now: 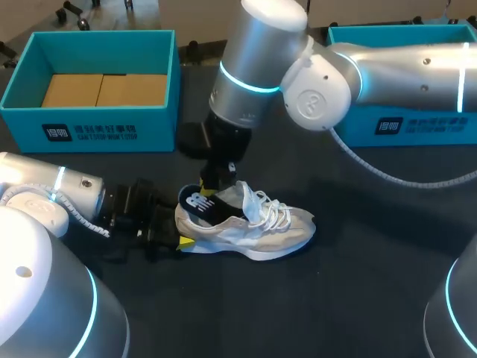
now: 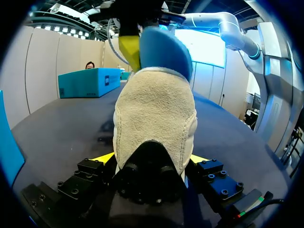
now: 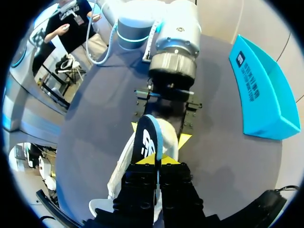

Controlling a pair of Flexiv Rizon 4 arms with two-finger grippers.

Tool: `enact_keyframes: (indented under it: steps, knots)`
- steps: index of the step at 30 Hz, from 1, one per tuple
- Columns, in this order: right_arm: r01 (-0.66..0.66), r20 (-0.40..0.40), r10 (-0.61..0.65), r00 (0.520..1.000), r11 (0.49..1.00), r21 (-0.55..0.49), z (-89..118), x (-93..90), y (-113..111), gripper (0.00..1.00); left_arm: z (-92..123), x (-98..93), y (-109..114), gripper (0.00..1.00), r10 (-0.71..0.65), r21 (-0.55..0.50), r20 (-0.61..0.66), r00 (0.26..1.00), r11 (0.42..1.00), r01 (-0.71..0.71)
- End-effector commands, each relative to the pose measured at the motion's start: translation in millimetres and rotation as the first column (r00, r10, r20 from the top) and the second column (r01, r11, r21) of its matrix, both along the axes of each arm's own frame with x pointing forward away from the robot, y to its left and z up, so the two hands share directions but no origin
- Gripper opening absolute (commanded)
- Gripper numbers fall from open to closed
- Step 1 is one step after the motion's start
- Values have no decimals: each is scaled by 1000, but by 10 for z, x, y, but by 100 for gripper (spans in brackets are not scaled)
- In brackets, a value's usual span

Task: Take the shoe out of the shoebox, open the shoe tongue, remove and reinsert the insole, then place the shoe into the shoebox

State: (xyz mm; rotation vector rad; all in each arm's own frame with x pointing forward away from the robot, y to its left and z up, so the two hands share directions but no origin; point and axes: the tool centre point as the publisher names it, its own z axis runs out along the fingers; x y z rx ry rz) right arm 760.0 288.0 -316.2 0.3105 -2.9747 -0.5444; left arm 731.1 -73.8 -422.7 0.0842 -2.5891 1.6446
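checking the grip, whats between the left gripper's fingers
The shoe, heel first: the left gripper is shut on it, plain in the left wrist view.

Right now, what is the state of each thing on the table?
shoe: upright on the table, heel clamped.
insole: partly pulled out of the shoe.
left gripper: shut on shoe.
right gripper: shut on insole.
left shoebox: open, no shoe inside.
right shoebox: open, inside hidden.
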Motion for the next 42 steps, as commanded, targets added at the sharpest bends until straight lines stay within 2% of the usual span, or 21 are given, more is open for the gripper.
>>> enact_keyframes:
  steps: [1,11,13,15,17,18,27,33,35,42]
  knots:
    - [-15,13,15,1000,1000,-16,91,83,103,0,-15,18,8,0,-1,3,-2,1000,1000,1]
    - [-47,22,47,999,999,1,120,134,246,0,-15,18,8,0,-1,3,-2,1000,1000,1]
    - [-46,17,46,999,999,5,118,128,252,39,-15,18,8,0,-1,3,-2,1000,1000,1]
    - [-36,13,36,999,999,8,136,108,251,53,-15,18,8,0,-1,3,-2,1000,1000,1]
    - [-28,10,28,1000,1000,10,156,89,240,96,-15,18,8,0,-1,3,-2,1000,1000,1]
    - [-18,7,18,1000,1000,16,167,79,230,100,-15,18,8,0,-1,3,-2,1000,1000,1]
    - [62,-41,-56,998,988,142,279,23,110,100,-15,18,8,0,-1,3,-2,1000,1000,1]
    - [124,-95,-104,990,966,228,259,34,-14,100,-15,18,8,0,-1,3,-2,1000,1000,1]
    - [179,-110,-161,981,968,176,260,55,-57,100,-15,18,8,0,-1,3,-2,1000,1000,1]
    - [179,-110,-161,981,968,176,260,55,-57,100,-15,18,8,0,-1,3,-2,1000,1000,1]
